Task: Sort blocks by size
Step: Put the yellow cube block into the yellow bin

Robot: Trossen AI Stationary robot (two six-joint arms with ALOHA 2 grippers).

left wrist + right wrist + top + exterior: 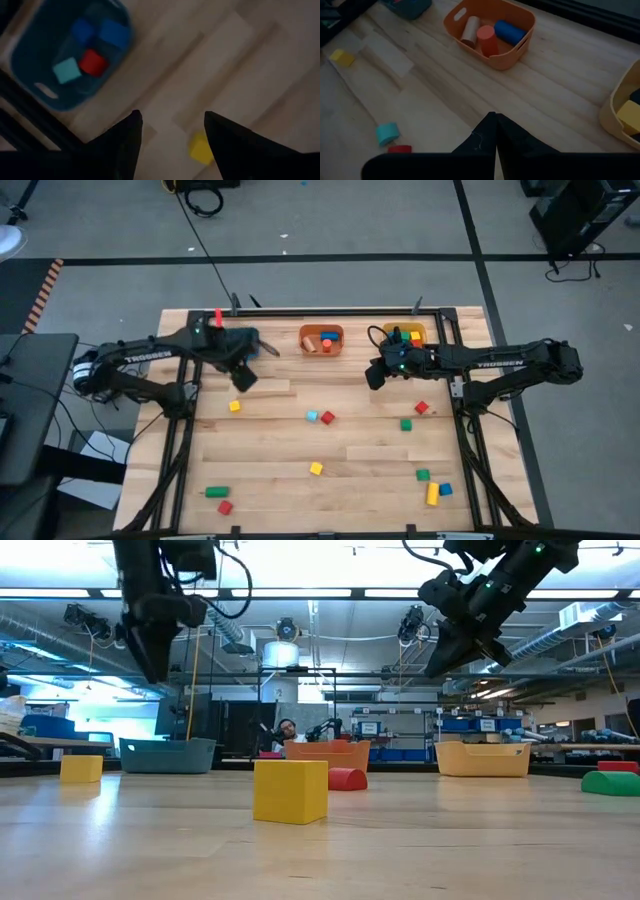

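Scattering across the pale wooden table (pixel 260 460), blocks (pixel 316 468) face a fluorescent-lit lab.

The only lettering that can be read is the brand word "TROSSEN", printed in white capitals on the dark robot arms, seen from the high view. It stands once along the left arm (pixel 148 357) and once along the right arm (pixel 500 363), in each case on the long link that reaches over the worktop. Nothing can be read in the low view or in either wrist view; any signs in the room behind are too small to make out.
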